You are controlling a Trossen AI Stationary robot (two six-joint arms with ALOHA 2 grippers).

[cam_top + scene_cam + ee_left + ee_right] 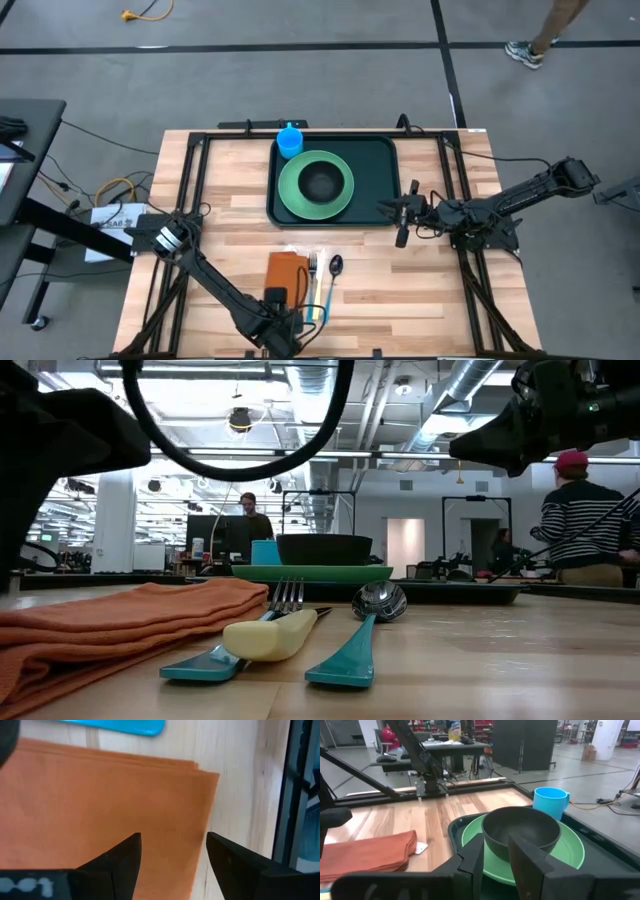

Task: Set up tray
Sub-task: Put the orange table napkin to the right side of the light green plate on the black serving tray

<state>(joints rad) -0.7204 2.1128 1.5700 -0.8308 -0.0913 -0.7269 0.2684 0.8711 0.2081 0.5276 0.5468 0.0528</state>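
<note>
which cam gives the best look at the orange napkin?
High view: the upper part of the orange napkin shows, beside the cutlery. Left wrist view shows only one corner, close up. Low view sees it edge-on; right wrist view shows part of it.

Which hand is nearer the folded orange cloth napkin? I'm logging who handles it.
Left. The left hand hovers directly over the folded orange cloth napkin, fingers open. The right hand sits away at the dark green rectangular plastic tray's right edge.

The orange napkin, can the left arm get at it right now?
Probably yes. The left gripper hangs right over the orange napkin with its jaws open, and nothing lies between them.
</note>
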